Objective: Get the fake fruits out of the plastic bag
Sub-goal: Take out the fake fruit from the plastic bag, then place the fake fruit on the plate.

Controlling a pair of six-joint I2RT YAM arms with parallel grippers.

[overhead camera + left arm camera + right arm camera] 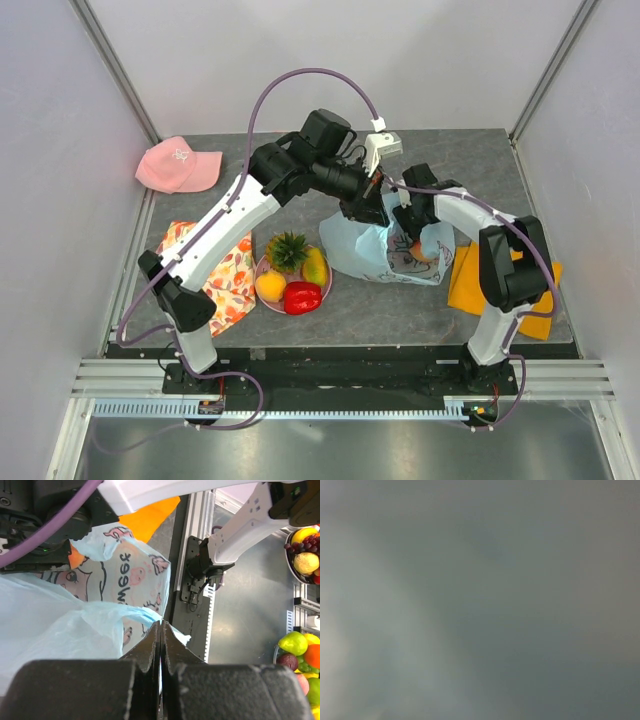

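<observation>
Plate (322, 291), centre of the top view: holds pineapple (287, 248), mango (316, 266), yellow-orange fruit (270, 287) and red pepper (302, 297).

Plastic bag (360, 252), just right of the plate: light blue, cartoon print. An orange-pink fruit (426, 251) shows inside it.

Left gripper (161, 632): jaws pressed together, pinching the bag's edge.

Right gripper (416, 238): reaches into the bag; its wrist view is a grey blur, opening cannot be told.

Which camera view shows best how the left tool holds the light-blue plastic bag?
The left wrist view: the left tool is shut on a fold of the plastic bag, seen close. The top external view shows most of the bag, but the left arm hides the grip. The right wrist view is only grey blur.
</observation>
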